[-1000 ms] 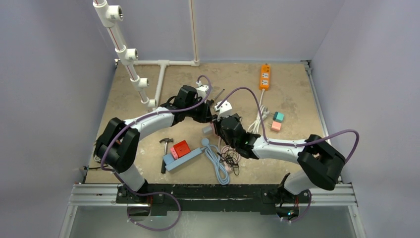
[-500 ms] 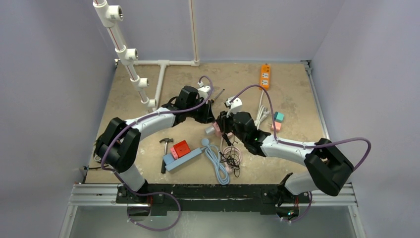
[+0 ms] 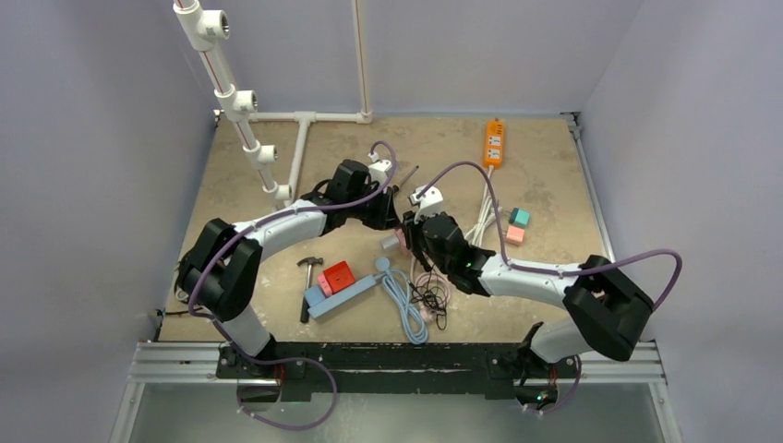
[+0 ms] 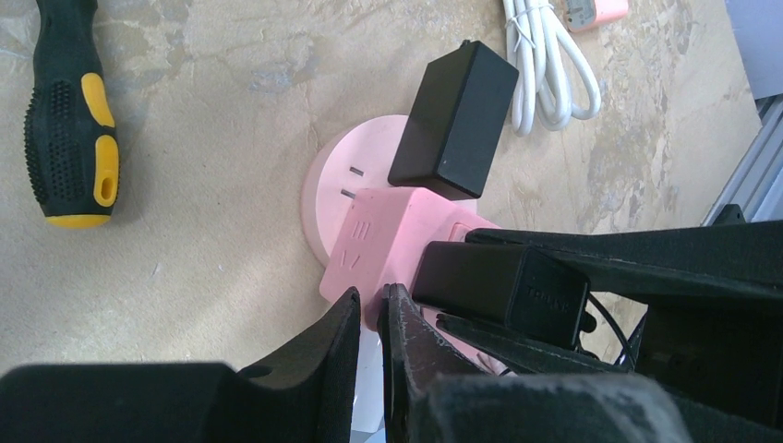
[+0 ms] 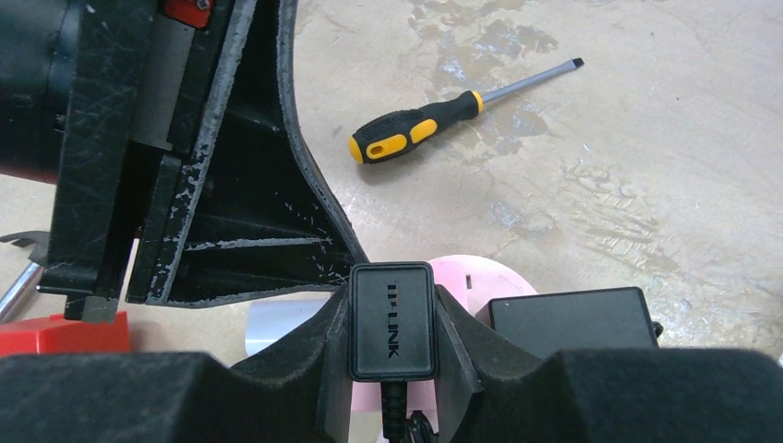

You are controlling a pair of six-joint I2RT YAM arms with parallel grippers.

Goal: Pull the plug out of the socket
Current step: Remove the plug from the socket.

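- Two cords nearest the arm bases: a light-blue cable [image 3: 403,300] in a long loop, and a black wire [image 3: 430,295] in a tangle just right of it
- Left of those, a grey-blue box [image 3: 346,295] with a red block [image 3: 338,275] at its far edge and a hammer [image 3: 307,277] just beside its left end
- At mid-table, the right gripper [image 5: 392,305] clamped on the black plug [image 5: 391,341], one finger on each side, TP-LINK lettering facing the wrist camera
- Plug butted against one side of the pink socket [image 4: 383,240], no gap visible between them
- Socket in the middle of the table [image 3: 545,175], between the two grippers: a pink cube on a round pink base
- On that round base, a second black adapter [image 4: 454,120], apart from the held plug
- Opposite, the left gripper [image 4: 371,303] with fingers nearly together, only a slit between them, tips at the socket's edge; no telling whether anything is pinched there
- Just beyond the socket, a black-and-yellow screwdriver [image 4: 69,111] flat on the table
- To the right, a bundled white cable [image 3: 480,220], with a teal block [image 3: 520,218] and a pink block [image 3: 514,234] side by side near it
- Farthest back, an orange power strip [image 3: 494,142] and white pipes [image 3: 242,120] rising at the far-left corner
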